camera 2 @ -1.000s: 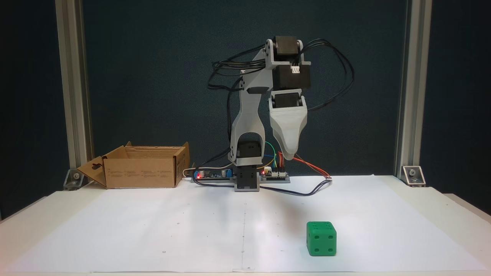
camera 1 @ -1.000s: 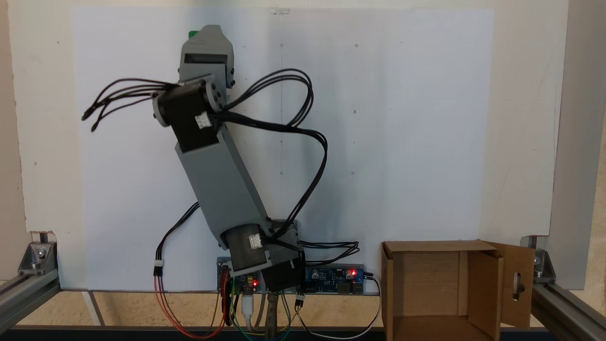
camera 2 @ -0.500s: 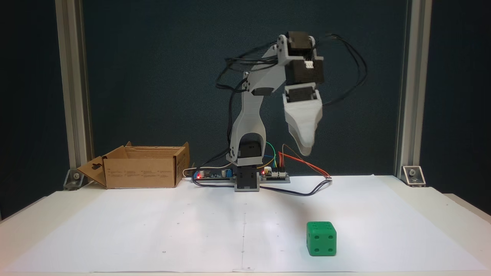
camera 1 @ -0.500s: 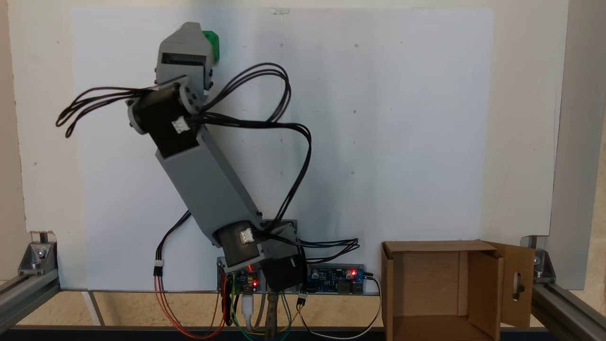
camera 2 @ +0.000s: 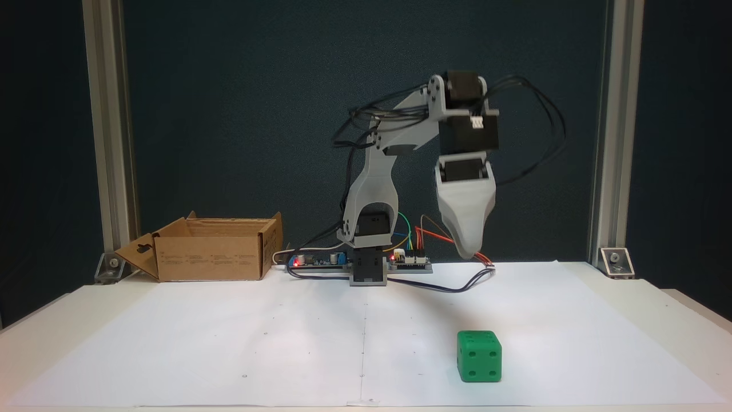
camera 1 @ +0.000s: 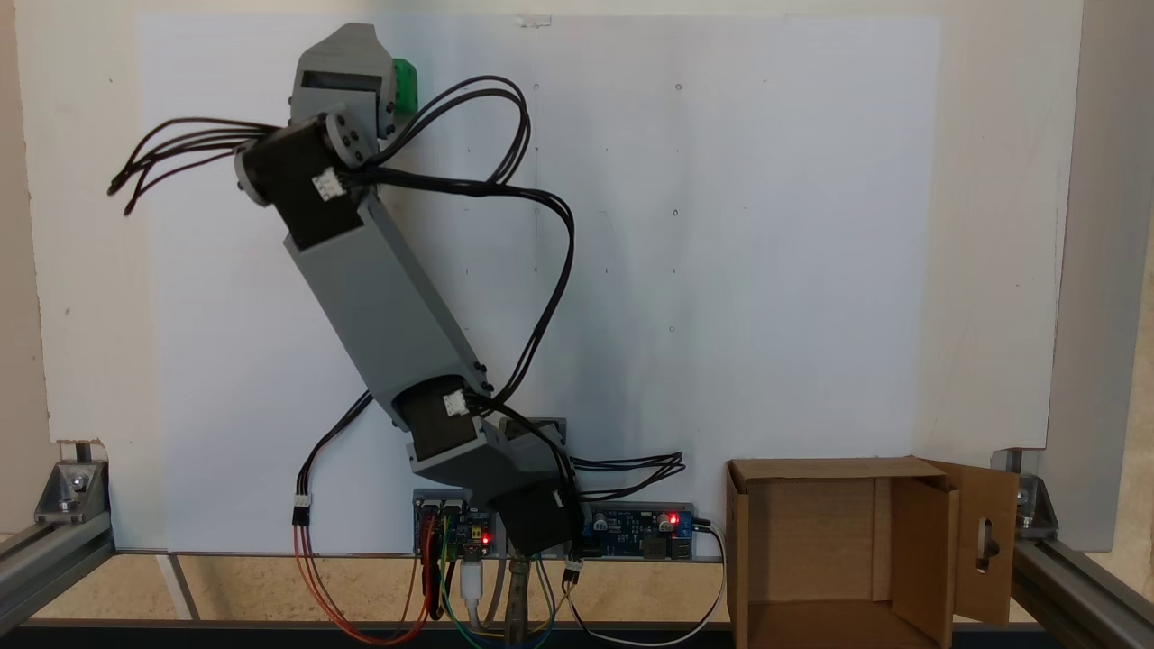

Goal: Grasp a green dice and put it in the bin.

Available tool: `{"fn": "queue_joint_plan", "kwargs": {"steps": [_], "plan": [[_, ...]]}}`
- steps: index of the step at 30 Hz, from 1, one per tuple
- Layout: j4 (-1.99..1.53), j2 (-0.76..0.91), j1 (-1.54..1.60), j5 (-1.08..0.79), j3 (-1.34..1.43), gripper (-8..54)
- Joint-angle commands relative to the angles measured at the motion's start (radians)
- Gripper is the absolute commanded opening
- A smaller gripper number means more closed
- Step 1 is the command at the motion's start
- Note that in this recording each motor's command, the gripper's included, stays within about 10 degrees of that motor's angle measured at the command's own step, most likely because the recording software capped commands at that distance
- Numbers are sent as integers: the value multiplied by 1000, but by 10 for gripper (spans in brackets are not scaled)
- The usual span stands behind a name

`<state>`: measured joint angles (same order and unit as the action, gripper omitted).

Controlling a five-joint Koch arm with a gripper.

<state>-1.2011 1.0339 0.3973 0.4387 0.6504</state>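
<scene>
From my remote seat, the biggest thing I see is the pale surface (camera 2: 171, 320), covered by a large white paper sheet (camera 1: 766, 225) that runs almost to its edges. On it stands the grey plastic arm (camera 1: 379, 297) with black motors and looping black cables; in a fixed view from above it leans from its base toward the upper left, and in the fixed view from the front its upper link reaches out to the right.

Next in size is the brown cardboard bin (camera 1: 811, 541) with upright flaps, one flap carrying a slot-shaped cutout. It sits at the back of the surface beside the arm's base, at the left from the front (camera 2: 211, 252), with its open top showing bare cardboard inside.

The hand (camera 2: 470, 252) hangs tip down above the paper, well clear of it. From the front only one pale tapered shell shows, so I cannot tell whether it is spread or pressed together.

Smallest is the bright green plastic dice (camera 2: 479, 356), a rounded cube with recessed pips. It rests on the paper near the front edge, nearer the camera than the hand and roughly in line with it. From above, the dice (camera 1: 406, 86) peeks out just right of the wrist housing, far from the bin.
</scene>
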Motion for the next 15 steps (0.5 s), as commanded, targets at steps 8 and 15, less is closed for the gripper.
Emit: {"fn": "queue_joint_plan", "kwargs": {"steps": [8, 15], "plan": [[-31, -64, -14, 58, -150, 428], [-67, -64, -35, 60, -150, 435]]}}
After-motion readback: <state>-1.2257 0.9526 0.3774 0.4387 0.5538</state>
